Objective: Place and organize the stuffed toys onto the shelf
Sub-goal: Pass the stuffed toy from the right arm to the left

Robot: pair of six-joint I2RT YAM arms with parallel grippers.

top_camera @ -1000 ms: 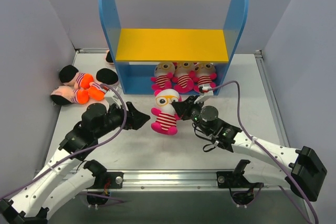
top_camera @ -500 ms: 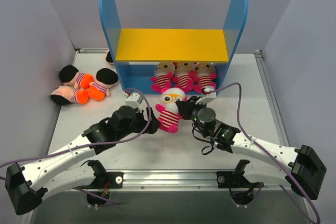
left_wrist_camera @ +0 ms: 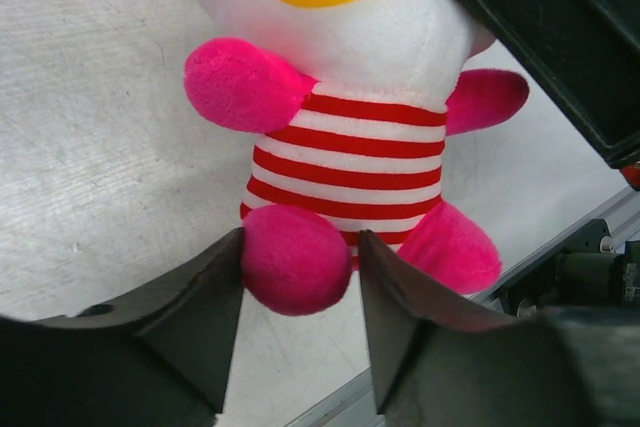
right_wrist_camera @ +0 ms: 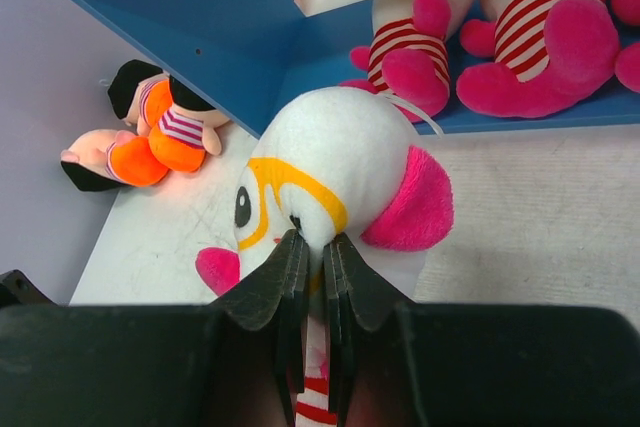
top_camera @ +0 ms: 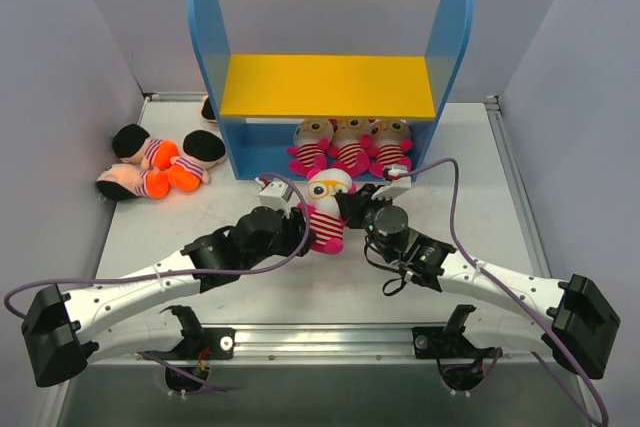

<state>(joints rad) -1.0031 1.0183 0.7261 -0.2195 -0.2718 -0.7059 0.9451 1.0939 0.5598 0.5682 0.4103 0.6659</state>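
Observation:
A pink-and-white striped stuffed toy (top_camera: 322,209) hangs above the table in front of the shelf (top_camera: 328,85). My right gripper (right_wrist_camera: 312,242) is shut on the front of its white head (right_wrist_camera: 330,157). My left gripper (left_wrist_camera: 298,247) is closing on one pink foot (left_wrist_camera: 295,259), which is between its fingers. Three more striped toys (top_camera: 350,145) sit side by side on the shelf's blue lower level. The yellow upper board holds nothing. Three peach-headed toys with orange bottoms (top_camera: 155,165) lie in a heap at the left of the table.
Another toy (top_camera: 207,107) peeks out behind the shelf's left blue panel (top_camera: 207,37). Grey walls close in the table on the left, right and back. A metal rail (top_camera: 330,332) runs along the near edge between the arm bases.
My left arm has moved a little to the right, closer to the striped toy, and its jaws have narrowed onto the foot. The right gripper has held the toy nearly still.

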